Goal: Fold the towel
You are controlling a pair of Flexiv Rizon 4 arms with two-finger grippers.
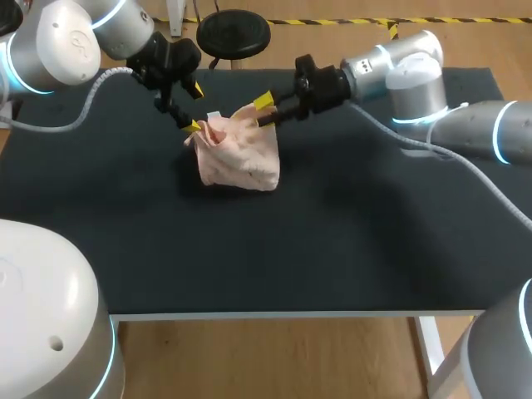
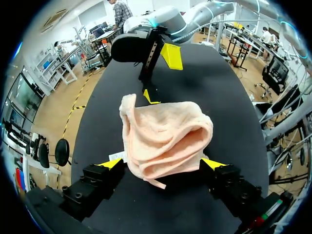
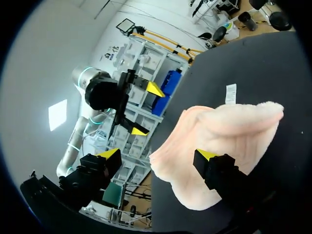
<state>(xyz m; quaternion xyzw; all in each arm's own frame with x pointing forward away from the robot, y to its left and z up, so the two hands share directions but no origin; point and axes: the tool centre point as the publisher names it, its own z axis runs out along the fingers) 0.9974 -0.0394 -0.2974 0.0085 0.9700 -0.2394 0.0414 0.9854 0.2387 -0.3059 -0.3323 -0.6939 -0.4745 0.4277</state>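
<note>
The towel point(image 1: 238, 154) is seen bunched in a loose peach heap on the black table point(image 1: 332, 241), with the two grippers set at opposite sides of it; on the side of the heap away from both sets of fingers a broad stretch of bare tabletop is shown, running to the table's near edge; the far edge is found close behind the left gripper point(image 1: 194, 108), so little room is offered there; more bare surface is spread beneath the right arm point(image 1: 399, 79)

The left gripper's fingers are held wide apart and nothing is clasped by them; in the head view one yellow tip is held above the corner of the towel, while the other is raised in the air, clear of the cloth; in the left wrist view the heap is shown between and just ahead of the spread fingers point(image 2: 111, 163), and a small white label point(image 2: 116, 156) is seen just beside one tip (whether that tip presses the cloth cannot be told from there)

The right gripper point(image 1: 263, 112) is spread open likewise; one tip is lifted above the heap, and the lower finger is held above the towel's edge on the side away from the left gripper; in the right wrist view one finger point(image 3: 214, 168) is seen in front of the cloth, while the other is kept apart from it, out beyond the towel's side; the cloth is thus neither touched nor gripped
</note>
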